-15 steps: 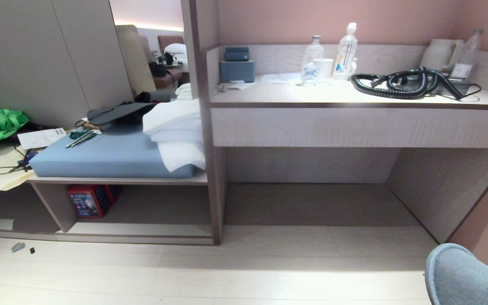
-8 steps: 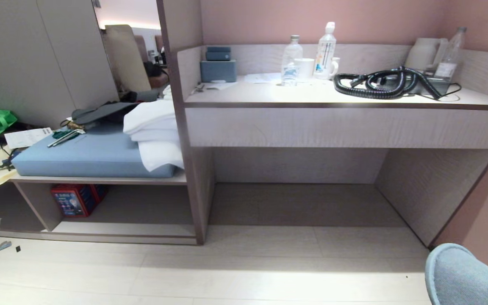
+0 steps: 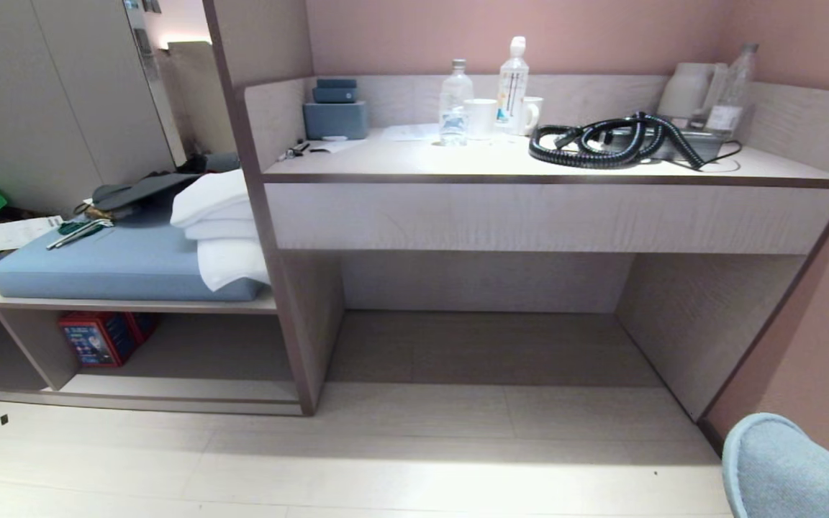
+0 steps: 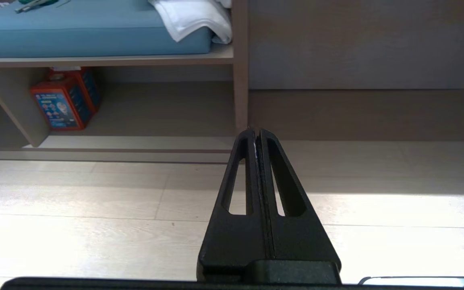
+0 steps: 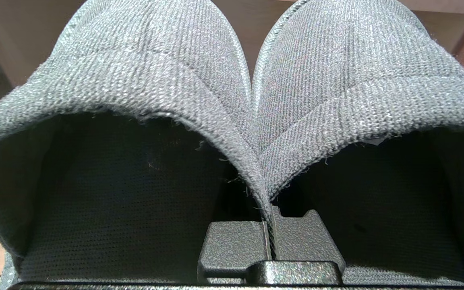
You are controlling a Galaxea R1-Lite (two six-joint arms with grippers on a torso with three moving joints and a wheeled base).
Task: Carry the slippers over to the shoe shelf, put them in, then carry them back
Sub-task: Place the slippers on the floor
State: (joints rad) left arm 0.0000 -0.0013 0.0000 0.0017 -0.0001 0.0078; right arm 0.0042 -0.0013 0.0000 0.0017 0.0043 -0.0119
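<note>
The slippers fill the right wrist view: two grey woven uppers side by side with dark insides. My right gripper is shut on the slippers, pinching the inner edges of both where they meet. In the head view their grey-blue toes poke in at the lower right, above the floor. The shoe shelf is the low open cubby under the cushioned bench on the left, also in the left wrist view as the shoe shelf. My left gripper is shut and empty, hanging over the floor.
A red box stands in the cubby's left part. A blue cushion with white towels lies on the bench above. To the right is a counter with bottles, a cup and a coiled black hose, with an open recess below.
The whole head view has slid to the left, so the camera has turned or driven rightward. The slippers keep their place at the lower right of the picture.
</note>
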